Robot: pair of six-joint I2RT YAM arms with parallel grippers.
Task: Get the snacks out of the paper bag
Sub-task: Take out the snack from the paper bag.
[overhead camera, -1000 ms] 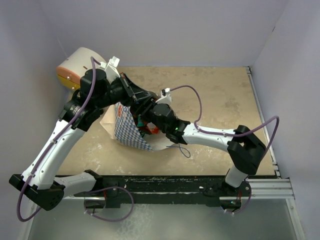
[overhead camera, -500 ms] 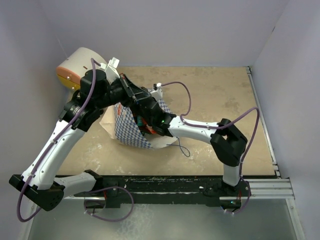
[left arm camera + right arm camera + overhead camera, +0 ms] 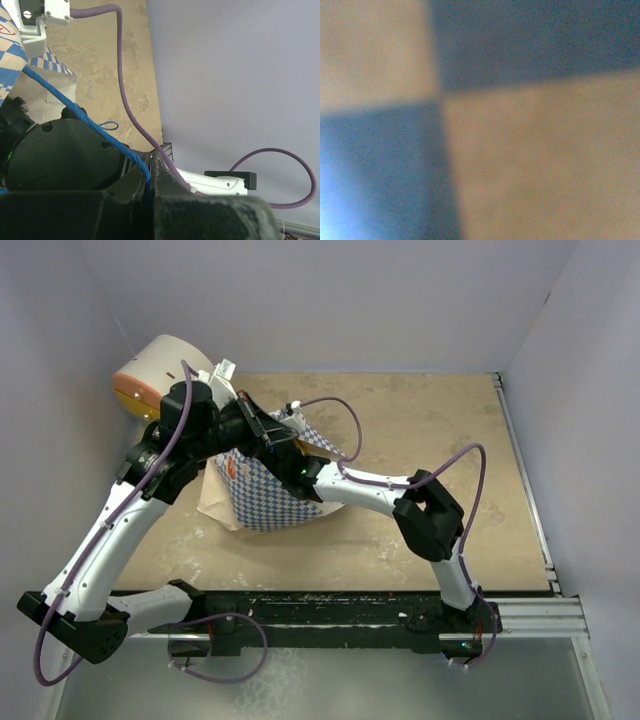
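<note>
- Our left gripper (image 3: 149, 172) pinches the blue cord (image 3: 75, 110) of the paper bag (image 3: 262, 502), near the bench's middle.
- We cannot tell how the right gripper (image 3: 285, 443) holds its jaws.
- We cannot read the bag's orange logo (image 3: 232, 468).

Top overhead, far; wrists close; all share paper bag (image 3: 262, 502).

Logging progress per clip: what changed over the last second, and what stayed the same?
The right arm swung left, farther over the paper bag; the bag's open mouth and red contents no longer show, only its chequered side. The left arm kept its pose, left tool pinching the blue cord handle; the cream cylinder stayed put.
</note>
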